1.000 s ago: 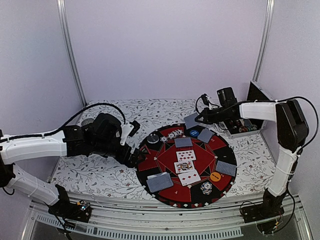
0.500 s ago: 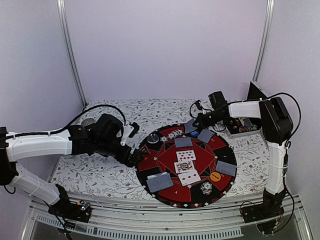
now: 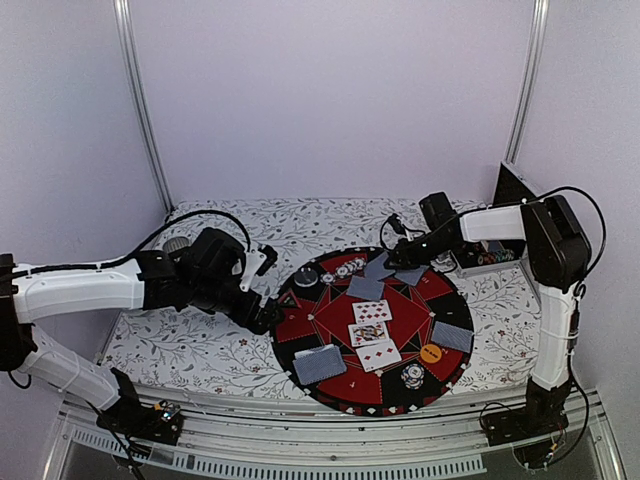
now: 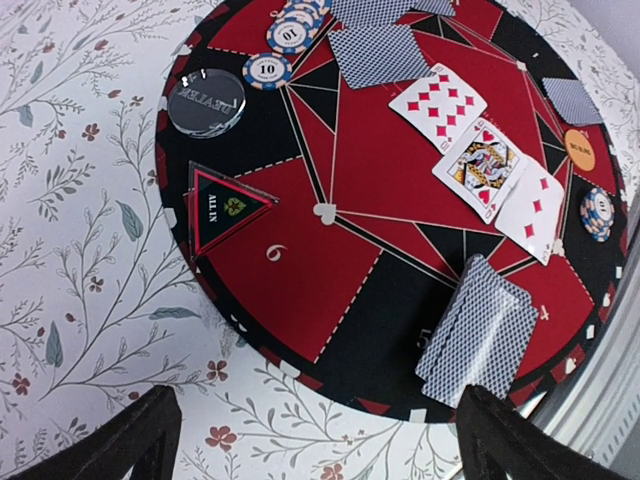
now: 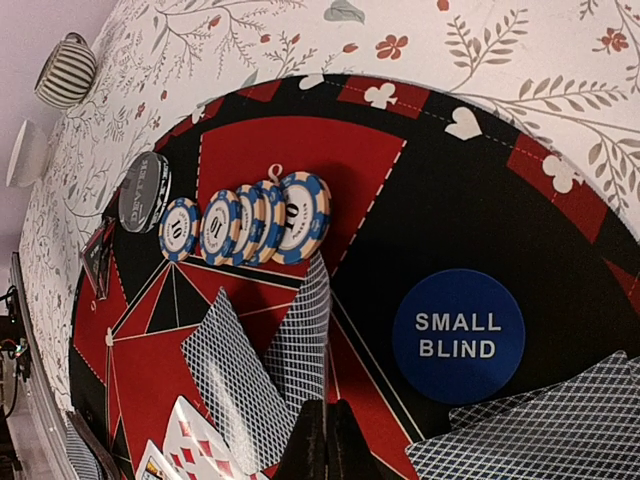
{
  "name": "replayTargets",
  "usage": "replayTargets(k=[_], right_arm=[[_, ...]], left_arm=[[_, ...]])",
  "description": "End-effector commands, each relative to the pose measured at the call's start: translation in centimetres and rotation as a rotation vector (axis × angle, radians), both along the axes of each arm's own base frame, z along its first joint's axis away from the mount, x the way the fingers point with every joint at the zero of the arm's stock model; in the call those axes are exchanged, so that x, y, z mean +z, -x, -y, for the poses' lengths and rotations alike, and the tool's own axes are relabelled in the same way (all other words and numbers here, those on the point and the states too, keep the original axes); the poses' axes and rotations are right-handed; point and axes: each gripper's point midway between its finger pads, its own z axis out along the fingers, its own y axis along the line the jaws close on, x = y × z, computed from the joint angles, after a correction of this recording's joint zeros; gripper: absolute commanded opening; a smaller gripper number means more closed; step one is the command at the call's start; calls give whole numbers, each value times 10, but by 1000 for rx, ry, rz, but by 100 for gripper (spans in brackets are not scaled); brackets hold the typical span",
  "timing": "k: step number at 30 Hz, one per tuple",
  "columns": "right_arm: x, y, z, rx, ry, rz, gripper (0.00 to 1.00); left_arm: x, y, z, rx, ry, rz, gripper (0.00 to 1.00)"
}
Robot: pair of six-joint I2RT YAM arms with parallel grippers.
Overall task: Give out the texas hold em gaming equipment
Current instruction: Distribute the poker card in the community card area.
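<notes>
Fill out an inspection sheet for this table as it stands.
Surface: flowered cloth under a round mat.
Job's things: three face-up cards, chips, blue disc, triangle on the mat.
Clutter: chip box at the right rear.
Hands: left hand open at the mat's edge; right hand shut on a face-down card.
Cables: black cable looping above the left arm.
Surroundings: plain walls, metal posts.

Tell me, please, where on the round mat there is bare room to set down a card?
The red wedge between the triangle and the face-up cards is bare, down to the card stack. The far edge is crowded: chips, face-down cards and the right gripper shut on a card.
</notes>
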Motion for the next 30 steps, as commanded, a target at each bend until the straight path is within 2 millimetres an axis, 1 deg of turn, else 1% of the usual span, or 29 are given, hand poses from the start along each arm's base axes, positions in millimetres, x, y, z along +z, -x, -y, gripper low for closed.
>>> replayTargets(k=[1, 3, 5, 7, 9, 12, 17, 23, 26, 28, 30], right_arm=[[20, -1, -1, 24, 5, 51, 2], [17, -6, -3, 20, 11, 55, 2], [13, -9, -10, 38, 4, 56, 2], [4, -7, -19, 65, 8, 39, 2], [-2, 0, -29, 92, 11, 22, 2], [-2, 7, -35, 110, 9, 13, 2], [5, 11, -35, 115, 4, 17, 2], [1, 15, -38, 157, 8, 15, 2], [7, 13, -39, 160, 10, 32, 2], [18, 3, -33, 127, 15, 57, 2], [33, -7, -23, 78, 12, 76, 2]], left_arm=[[-2, -3, -4, 6, -7, 6, 98], [-3, -3, -5, 5, -9, 5, 98], [-3, -3, -5, 5, -11, 6, 98], [-3, -4, -5, 8, -15, 8, 98], [-4, -4, -8, 12, -21, 10, 98], [-3, -3, -11, 16, -24, 16, 98], [-3, -4, -15, 20, -25, 21, 98], [-4, -4, -18, 27, -27, 20, 98], [-3, -4, -19, 31, -25, 21, 98], [-3, -4, -21, 36, -30, 22, 98], [-1, -4, -22, 38, -30, 26, 98]])
